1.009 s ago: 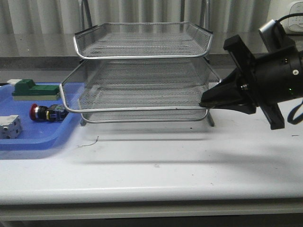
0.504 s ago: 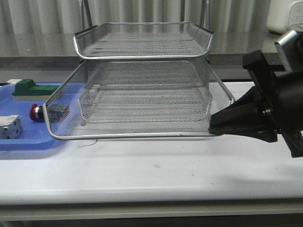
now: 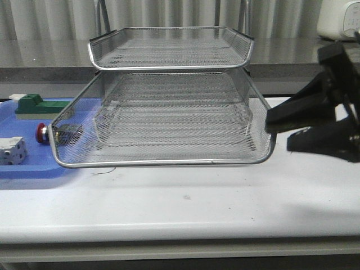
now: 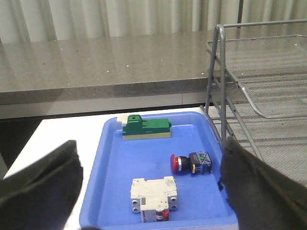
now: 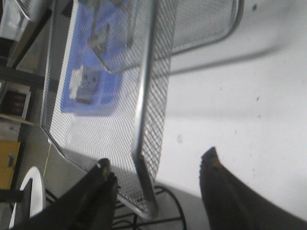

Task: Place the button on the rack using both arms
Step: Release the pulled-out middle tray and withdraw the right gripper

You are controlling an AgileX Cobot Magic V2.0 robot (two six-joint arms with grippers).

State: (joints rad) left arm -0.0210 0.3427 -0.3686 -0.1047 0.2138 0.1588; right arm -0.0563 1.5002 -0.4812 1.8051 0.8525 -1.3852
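The left claw [image 4: 151, 191] is seen only in its wrist view, its two dark fingers [image 4: 41, 184] spread wide with nothing between them. Between and beyond those fingers the blue tray [image 3: 22, 169] is seen lying on the white table [image 3: 185, 197]. In that tray the green block component [image 4: 146, 128] lies farthest from the left claw, the white-grey terminal block [image 4: 153, 192] nearest to it, and the button [image 4: 190, 163] between the two, lying on its side with its red cap turned away from the rack [image 3: 169, 112].

From the front, the button is seen partly through the mesh of the rack's middle tier [image 3: 163, 163], which is drawn out forward over the table beyond the tiers above and below it.

At the right corner of that tier's front rim the right claw [image 3: 275, 132] is found. Its fingers [image 5: 98, 191] are parted; in its wrist view the rim and mesh wall run just beside one finger, but contact cannot be told. The button is well apart from the right claw, at the rack's opposite side.
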